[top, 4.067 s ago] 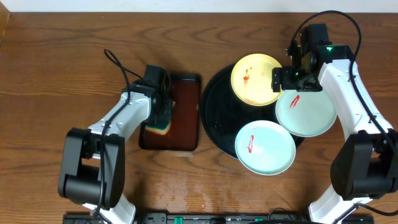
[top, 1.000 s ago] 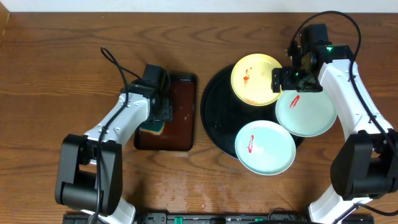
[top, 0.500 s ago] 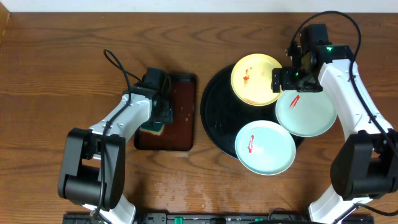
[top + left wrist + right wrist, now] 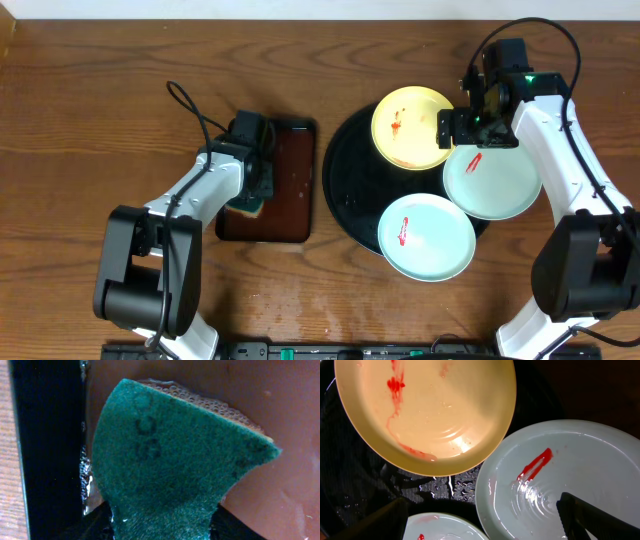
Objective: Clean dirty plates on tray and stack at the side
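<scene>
Wooden table (image 4: 100, 100), cleaning barely begun: all three plates sit on the black tray (image 4: 345, 190), each with a red smear

No plate looks wiped and none is stacked at the side; the yellow plate (image 4: 410, 128) lies at the tray's far edge, one mint plate (image 4: 495, 185) overhangs its right rim and the other mint plate (image 4: 427, 237) its near rim. On the wet brown tray (image 4: 295, 200) to the left, the left gripper (image 4: 160, 526) has its fingers closing on the near end of a green sponge (image 4: 170, 460). The right gripper (image 4: 481, 502) hovers over the gap between the yellow plate and the right-hand mint one, fingers spread wide and holding nothing. Left to do, by my reckoning: carry the sponge over, scrub all three, then stack them
</scene>
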Tool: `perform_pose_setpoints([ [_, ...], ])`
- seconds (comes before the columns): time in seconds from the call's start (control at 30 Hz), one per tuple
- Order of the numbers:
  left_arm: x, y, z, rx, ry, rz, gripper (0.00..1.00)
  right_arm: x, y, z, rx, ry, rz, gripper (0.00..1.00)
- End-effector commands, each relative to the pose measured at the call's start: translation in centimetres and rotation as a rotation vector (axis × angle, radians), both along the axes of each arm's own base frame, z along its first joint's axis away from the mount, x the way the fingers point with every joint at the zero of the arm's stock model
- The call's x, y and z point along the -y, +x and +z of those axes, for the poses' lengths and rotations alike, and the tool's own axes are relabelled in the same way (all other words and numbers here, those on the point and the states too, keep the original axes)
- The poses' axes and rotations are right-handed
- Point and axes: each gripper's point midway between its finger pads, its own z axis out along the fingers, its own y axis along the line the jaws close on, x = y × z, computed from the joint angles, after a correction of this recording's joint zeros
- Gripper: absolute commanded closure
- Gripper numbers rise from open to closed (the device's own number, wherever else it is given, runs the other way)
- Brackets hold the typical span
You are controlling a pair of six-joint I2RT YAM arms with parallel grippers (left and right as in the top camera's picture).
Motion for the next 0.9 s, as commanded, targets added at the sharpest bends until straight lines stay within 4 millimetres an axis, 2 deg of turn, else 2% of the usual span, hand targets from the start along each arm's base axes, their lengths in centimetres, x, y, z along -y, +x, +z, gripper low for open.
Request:
perform_pose_setpoints([
  [0.0, -0.3, -0.7, -0.8, -0.028, 0.01, -0.001, 0.51, -0.2, -0.2, -0.3, -0.005, -0.012, 0.015, 0.06],
  [0.1, -0.3, -0.7, -0.8, -0.028, 0.01, -0.001, 0.61, -0.2, -0.2, -0.3, -0.006, -0.012, 0.015, 0.06],
  [0.17, -0.3, -0.7, -0.8, -0.028, 0.01, -0.001, 0.71, -0.2, -0.2, -0.3, -0.006, -0.012, 0.015, 0.06],
  [0.23, -0.3, -0.6, -0.7, -0.026, 0.01, -0.001, 0.89, -0.2, -0.2, -0.3, -0.005, -0.012, 0.015, 0.06],
  [0.27, -0.3, -0.6, -0.6, -0.023, 0.009, -0.001, 0.92, -0.2, -0.2, -0.3, -0.005, -0.012, 0.015, 0.06],
  [0.43, -0.2, 0.0, 0.7, 0.011, 0.001, -0.001, 0.93, -0.2, 0.0, -0.3, 0.004, -0.011, 0.015, 0.09],
  [0.67, 0.1, 0.8, 5.1, 0.101, -0.037, 0.037, 0.93, -0.2, 0.1, -0.2, 0.005, -0.011, 0.014, 0.08],
  [0.77, 1.0, 0.7, 6.4, 0.128, -0.095, 0.023, 0.93, -0.2, 0.0, -0.2, 0.004, -0.011, 0.014, 0.07],
  [0.87, 2.4, 0.5, 7.0, 0.126, -0.173, 0.001, 0.92, -0.2, 0.0, -0.2, 0.004, -0.011, 0.014, 0.06],
])
